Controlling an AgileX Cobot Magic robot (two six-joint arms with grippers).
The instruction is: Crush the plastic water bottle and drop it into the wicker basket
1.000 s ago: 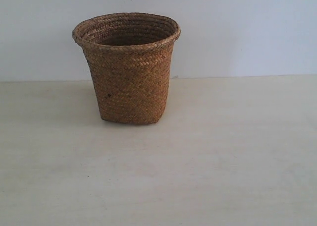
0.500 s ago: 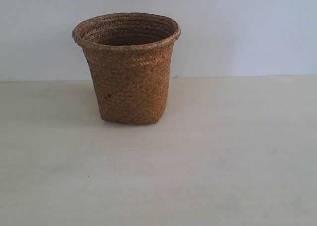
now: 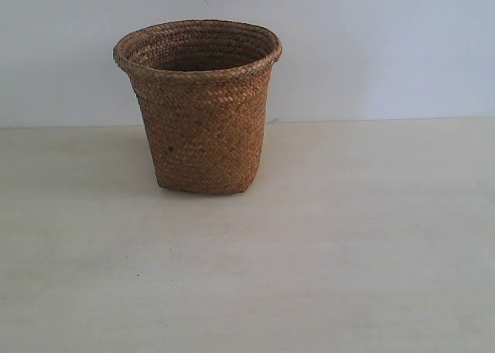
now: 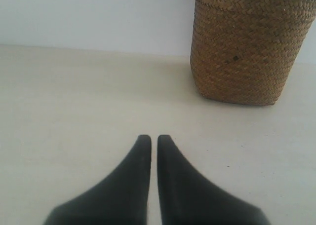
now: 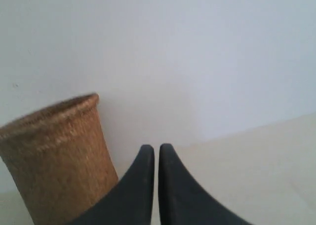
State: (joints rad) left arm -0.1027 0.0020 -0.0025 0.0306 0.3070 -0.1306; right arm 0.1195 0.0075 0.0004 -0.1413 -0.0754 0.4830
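Note:
The brown wicker basket (image 3: 199, 109) stands upright on the pale table, left of the middle in the exterior view. The plastic water bottle is out of view in every frame. Neither arm shows in the exterior view. In the left wrist view my left gripper (image 4: 154, 137) is shut, empty, high over the table and short of the wicker basket (image 4: 244, 47). In the right wrist view my right gripper (image 5: 156, 147) is shut on nothing, with the wicker basket (image 5: 59, 156) off to one side.
A plain white wall (image 3: 371, 43) rises behind the table (image 3: 325, 252). The table's far edge meets the wall just behind the basket.

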